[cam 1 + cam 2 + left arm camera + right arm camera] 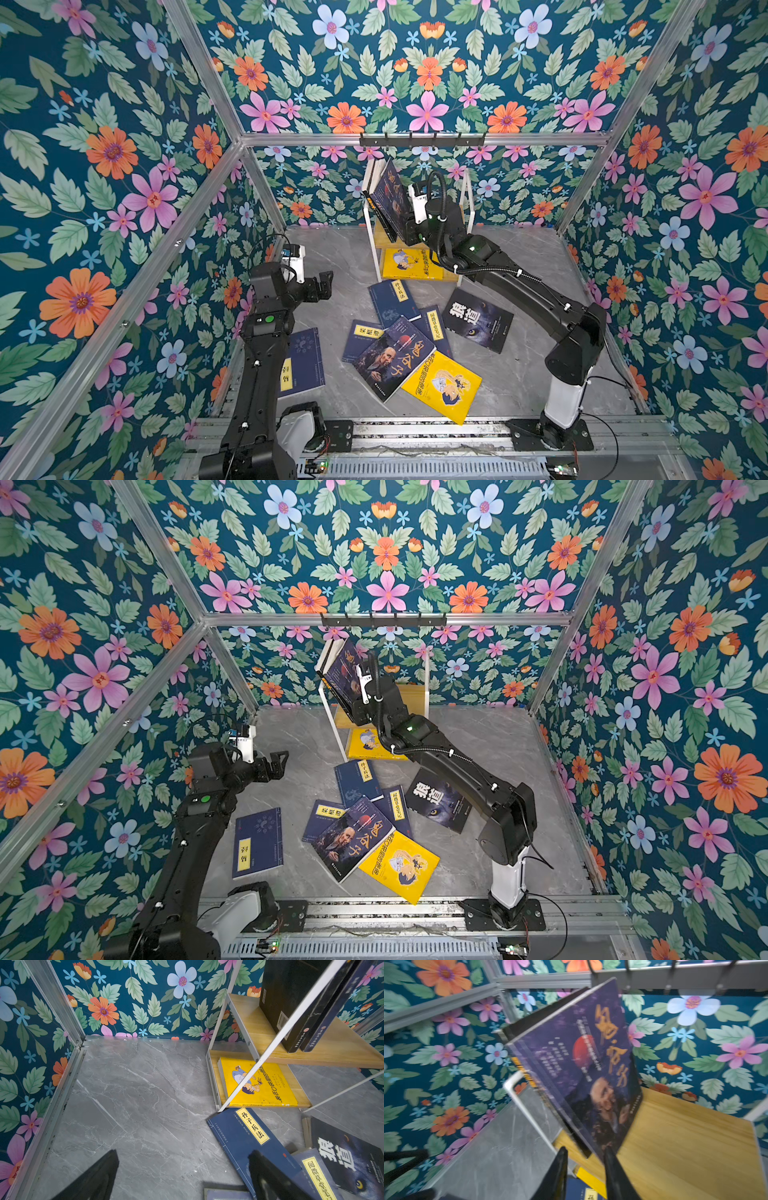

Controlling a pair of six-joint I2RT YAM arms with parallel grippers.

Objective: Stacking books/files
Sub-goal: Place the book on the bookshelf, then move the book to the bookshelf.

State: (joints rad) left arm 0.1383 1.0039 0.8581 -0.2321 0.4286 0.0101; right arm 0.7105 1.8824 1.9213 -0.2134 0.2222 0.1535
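**Right pincer at shelved book**

The right gripper [584, 1150] has its jaws narrowly apart around the lower corner of the bearded-man book [591, 1064], which leans on a black book [379, 214] on the upper shelf [675, 1136]. The blur leaves the clamp uncertain. The left gripper [182, 1154] hovers wide open and empty above the table [332, 257], beside the loose books [399, 345].

Bright, even light falls from overhead, leaving only soft, short shadows beside the scattered books [399, 345] in both top views. The grey tabletop [332, 257] carries a faint sheen. The right wrist view is motion-smeared, with the lettering on the bearded-man cover [591, 1076] blurred; the left wrist view is crisp
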